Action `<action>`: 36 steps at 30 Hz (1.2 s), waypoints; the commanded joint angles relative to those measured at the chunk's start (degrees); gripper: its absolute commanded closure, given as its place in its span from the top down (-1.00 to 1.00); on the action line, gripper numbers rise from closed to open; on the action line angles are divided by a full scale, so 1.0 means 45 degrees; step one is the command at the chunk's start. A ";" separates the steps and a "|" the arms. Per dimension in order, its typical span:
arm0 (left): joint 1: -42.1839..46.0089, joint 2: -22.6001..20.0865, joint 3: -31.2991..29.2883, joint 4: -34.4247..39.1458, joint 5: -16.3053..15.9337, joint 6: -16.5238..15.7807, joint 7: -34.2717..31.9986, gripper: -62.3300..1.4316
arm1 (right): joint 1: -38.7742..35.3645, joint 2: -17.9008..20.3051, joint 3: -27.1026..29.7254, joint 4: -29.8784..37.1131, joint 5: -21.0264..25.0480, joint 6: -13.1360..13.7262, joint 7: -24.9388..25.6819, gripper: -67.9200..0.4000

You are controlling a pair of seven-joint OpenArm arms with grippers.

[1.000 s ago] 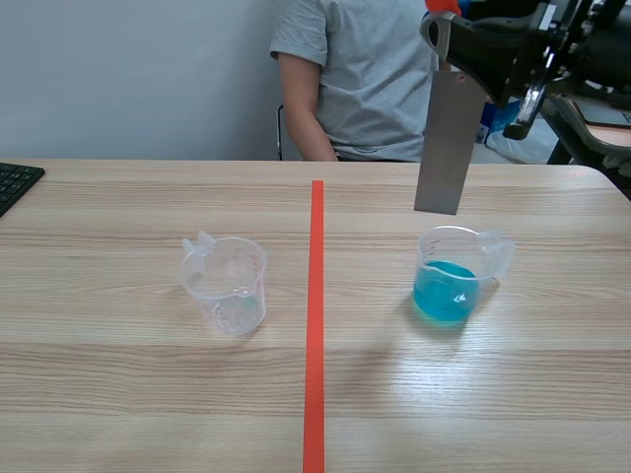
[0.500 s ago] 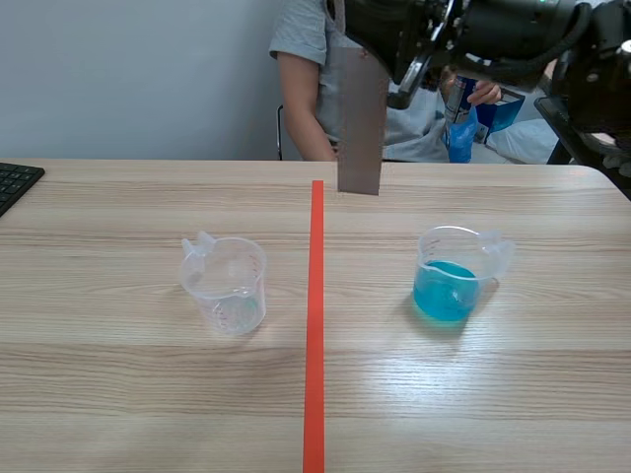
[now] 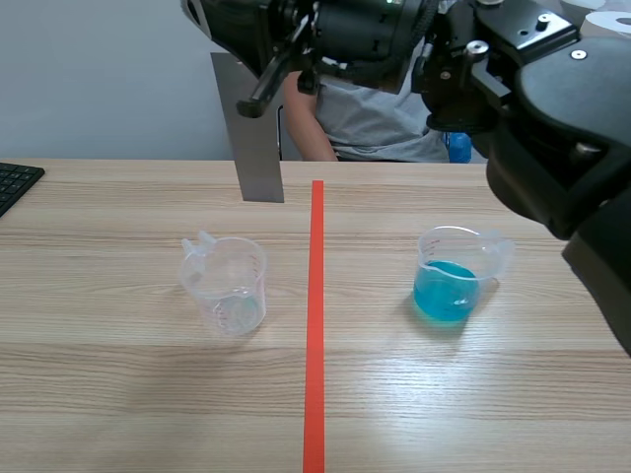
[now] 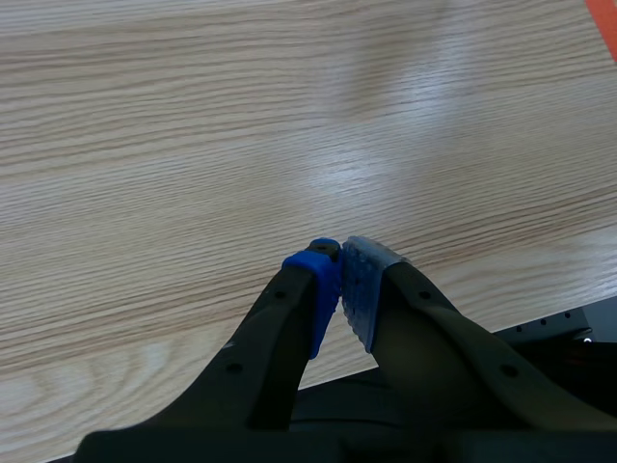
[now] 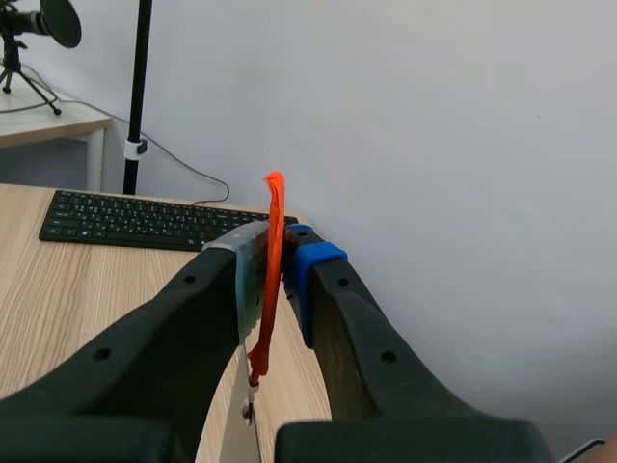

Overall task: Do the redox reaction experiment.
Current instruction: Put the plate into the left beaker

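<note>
A clear empty beaker (image 3: 225, 284) stands left of the red tape line. To the right of that line, a second beaker (image 3: 449, 281) holds blue liquid. My right arm stretches across the top of the scene. Its gripper (image 3: 235, 37) is shut on the top of a grey metal strip (image 3: 253, 138), which hangs upright over the table behind the empty beaker. In the right wrist view the gripper (image 5: 280, 241) pinches the strip's orange tab (image 5: 271, 280). My left gripper (image 4: 339, 253) is shut on nothing over bare wood and is not seen in the scene view.
A person (image 3: 365, 108) in a grey shirt sits across the table behind the arm. A black keyboard (image 3: 15, 182) lies at the table's far left edge. A stand (image 5: 141, 87) rises beyond the keyboard (image 5: 145, 220).
My right arm swung left with the metal strip, from above the blue beaker, past the red line, to behind the empty beaker.
</note>
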 commanded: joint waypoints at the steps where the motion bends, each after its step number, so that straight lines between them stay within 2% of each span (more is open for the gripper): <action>1: 0.0034 -0.0029 0.0015 0.0117 -0.0029 -0.0068 -0.0175 -0.82 | 0.0491 -0.0267 0.0121 0.0131 -0.0053 0.0073 0.0024 -0.94; 6: 0.0034 -0.0029 0.0015 0.0117 -0.0029 -0.0068 -0.0170 -0.82 | 0.0491 -0.1209 0.0117 0.0131 -0.0578 0.0073 -0.0389 -0.94; 11: 0.0034 -0.0019 0.0015 0.0117 -0.0029 -0.0068 -0.0126 -0.82 | 0.0491 -0.1632 -0.0209 0.0131 -0.0695 0.0073 -0.0607 -0.94; 17: 0.0039 0.0005 0.0019 0.0117 -0.0029 -0.0068 -0.0068 -0.82 | 0.0384 -0.1685 -0.0680 0.0131 -0.0695 0.0073 -0.0758 -0.94; 36: 0.0034 0.0000 0.0019 0.0117 -0.0029 -0.0068 0.0165 -0.82 | -0.0146 -0.1685 -0.0826 0.0039 -0.0738 0.0073 -0.1292 -0.94</action>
